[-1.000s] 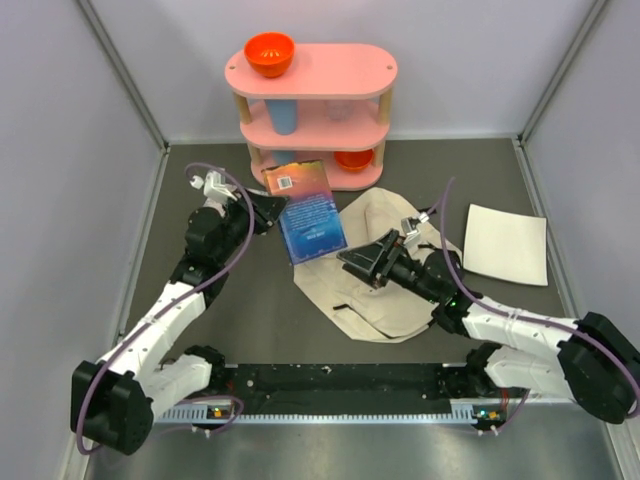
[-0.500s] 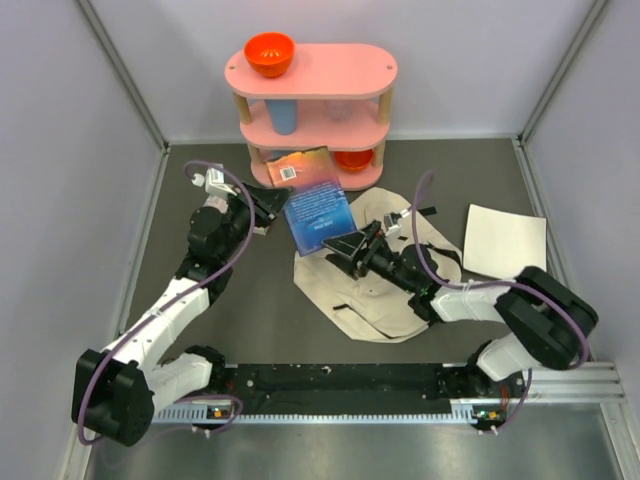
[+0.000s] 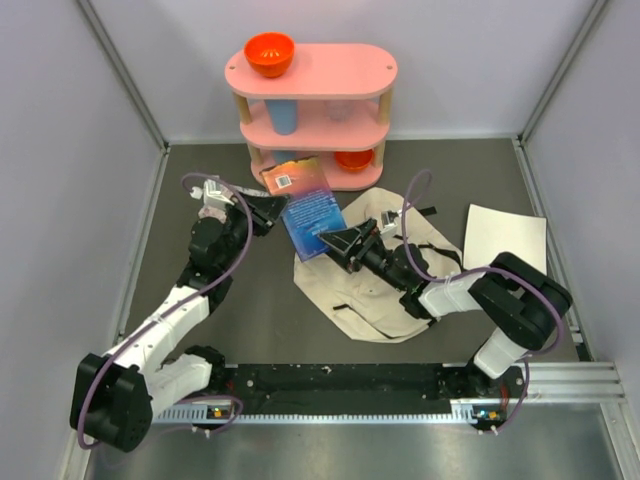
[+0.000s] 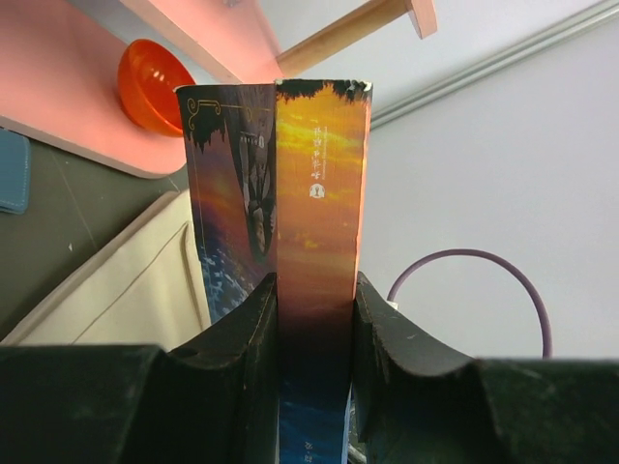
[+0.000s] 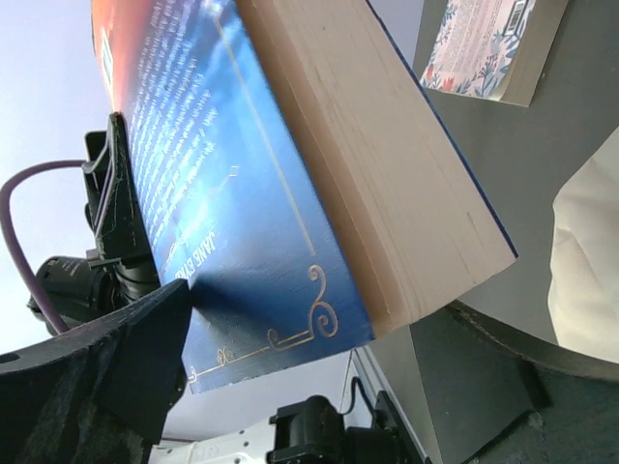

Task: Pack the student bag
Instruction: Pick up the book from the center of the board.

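Book (image 3: 305, 205) spine clamped between left fingers (image 4: 237, 333).

The right end effector (image 3: 338, 241) has been moved leftward across the student bag (image 3: 372, 302) to the book (image 3: 305, 198), itself shifted slightly by the left end effector (image 3: 272, 208).

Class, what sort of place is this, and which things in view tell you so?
Probably a robot test cell, not a classroom. The left arm and right arm sit on a rail at the table's edge, plain walls box it in, and props are staged: a pink shelf, a bag, a book.
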`<state>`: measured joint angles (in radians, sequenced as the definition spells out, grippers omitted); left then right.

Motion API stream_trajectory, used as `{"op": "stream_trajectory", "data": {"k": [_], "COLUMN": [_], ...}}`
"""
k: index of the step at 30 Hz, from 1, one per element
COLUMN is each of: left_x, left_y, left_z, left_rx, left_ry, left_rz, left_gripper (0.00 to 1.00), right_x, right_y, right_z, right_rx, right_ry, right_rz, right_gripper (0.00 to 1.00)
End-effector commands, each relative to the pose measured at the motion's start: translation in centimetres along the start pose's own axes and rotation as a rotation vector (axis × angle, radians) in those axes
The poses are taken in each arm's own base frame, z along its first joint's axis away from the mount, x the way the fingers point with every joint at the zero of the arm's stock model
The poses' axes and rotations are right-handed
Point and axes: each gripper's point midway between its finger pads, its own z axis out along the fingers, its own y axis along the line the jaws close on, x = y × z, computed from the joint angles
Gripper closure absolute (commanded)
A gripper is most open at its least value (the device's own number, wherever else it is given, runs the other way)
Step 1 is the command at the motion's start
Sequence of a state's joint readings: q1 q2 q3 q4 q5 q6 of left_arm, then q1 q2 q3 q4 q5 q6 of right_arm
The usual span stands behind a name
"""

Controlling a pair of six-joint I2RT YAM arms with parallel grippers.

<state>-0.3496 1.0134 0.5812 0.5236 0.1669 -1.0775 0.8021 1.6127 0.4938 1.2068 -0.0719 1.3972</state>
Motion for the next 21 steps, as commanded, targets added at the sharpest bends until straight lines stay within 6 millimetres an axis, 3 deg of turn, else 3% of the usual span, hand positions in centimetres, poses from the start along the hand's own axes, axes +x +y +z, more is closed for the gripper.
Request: {"op": "stream_trajectory", "data": {"k": [1, 8, 12, 14, 19, 20, 21], "left_x": [-3.1, -2.6, -2.4, -2.3, -1.7, -1.6, -1.5], "left_y": [-7.9, -6.2, -5.8, -5.7, -5.2, -5.1, -5.2], "left_z": [-1.9, -2.5, -2.5, -2.6, -2.7, -2.8, -2.9], "left_rx": [0.277, 0.221, 0.208, 0.206, 0.194, 0.191, 0.194], "left_ry": [-0.110, -0.112, -0.108, -0.102, -0.081, -0.077, -0.071], "left_rz": [-0.025, -0.020, -0.013, -0.016, -0.011, -0.007, 0.002], "left_gripper": [1.00, 1.00, 1.00, 1.00, 1.00, 0.99, 0.80], "right_x": [-2.4, -2.9, -2.8, -2.7, -2.5, -2.4, -2.1], "right_y": [7.5, 8.0, 8.4, 8.7, 10.0, 9.8, 9.9], "right_z": [0.4, -0.4, -0.5, -0.4, -0.7, -0.7, -0.9], "right_rx": [-0.282, -0.284, -0.285, -0.297, -0.330, -0.317, -0.316], "right_ry": [-0.112, -0.131, -0.122, -0.118, -0.106, -0.101, -0.084], "right_rz": [-0.051, -0.072, -0.084, -0.091, -0.152, -0.168, -0.188], "right_gripper": [0.14, 0.31, 0.59, 0.62, 0.91, 1.00, 1.00]}}
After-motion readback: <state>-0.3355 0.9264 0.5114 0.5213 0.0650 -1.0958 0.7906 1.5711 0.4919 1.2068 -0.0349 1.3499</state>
